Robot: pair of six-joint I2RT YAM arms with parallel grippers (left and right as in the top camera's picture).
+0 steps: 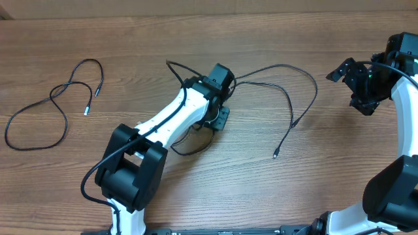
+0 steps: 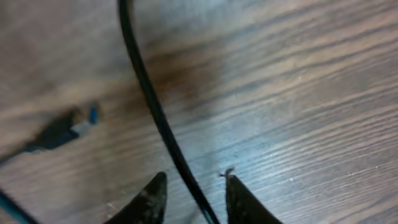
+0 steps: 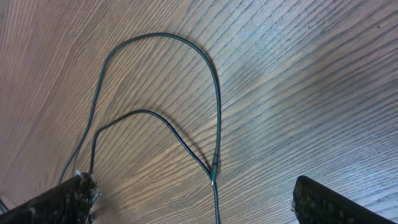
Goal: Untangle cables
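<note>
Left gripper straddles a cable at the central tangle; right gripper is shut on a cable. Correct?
Not quite: the right gripper is open and holds nothing, seen in the right wrist view; the cables lie loose on the table. The left gripper does straddle a cable.

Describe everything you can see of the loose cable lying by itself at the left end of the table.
The loose cable is a thin, black, flexible cord, seen only in the overhead view. It lies flat on the wooden table, curled into a large loop nearer the edge and a smaller loop beyond it, crossing itself between them like a rough figure eight. Both small silver-tipped plug ends lie free, close together beside the smaller loop. It is separate from the other cables, and only the table touches it.
</note>
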